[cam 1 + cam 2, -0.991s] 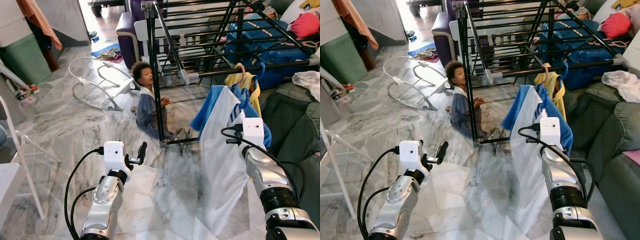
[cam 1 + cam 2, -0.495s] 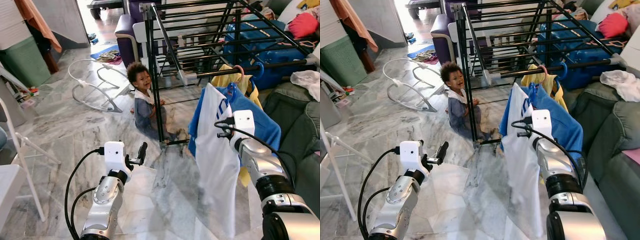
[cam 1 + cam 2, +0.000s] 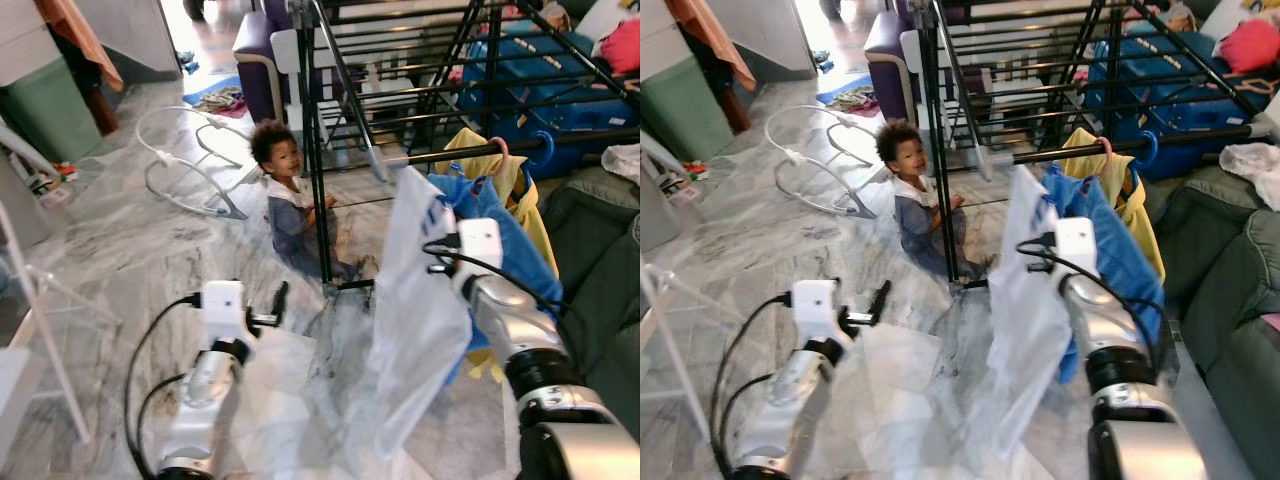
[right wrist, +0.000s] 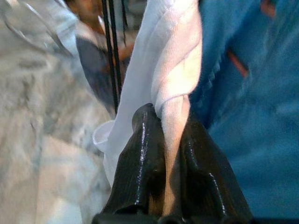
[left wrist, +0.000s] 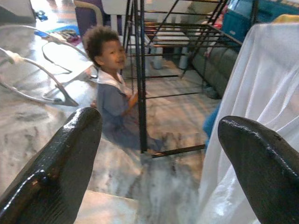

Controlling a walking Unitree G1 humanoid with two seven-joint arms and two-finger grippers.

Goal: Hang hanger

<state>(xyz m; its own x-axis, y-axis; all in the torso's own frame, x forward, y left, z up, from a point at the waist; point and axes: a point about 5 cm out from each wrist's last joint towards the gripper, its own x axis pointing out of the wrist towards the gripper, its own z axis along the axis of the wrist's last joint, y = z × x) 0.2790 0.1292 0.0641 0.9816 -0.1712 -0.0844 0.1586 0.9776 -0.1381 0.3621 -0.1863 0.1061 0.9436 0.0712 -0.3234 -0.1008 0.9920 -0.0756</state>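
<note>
Right gripper pinches a fold of the white shirt between its two black fingers; in the right wrist view the blue garment hangs just beside the pinched cloth.

Left eye view: white shirt drapes down below the right gripper, blue garment behind it. Beyond, a pink hanger and a blue hanger hook over the black drying rack, carrying a yellow garment. A child sits on the marble floor at the rack's leg.

Left wrist view: left gripper fingers spread wide, holding nothing, facing the child and rack; white shirt near one finger.
</note>
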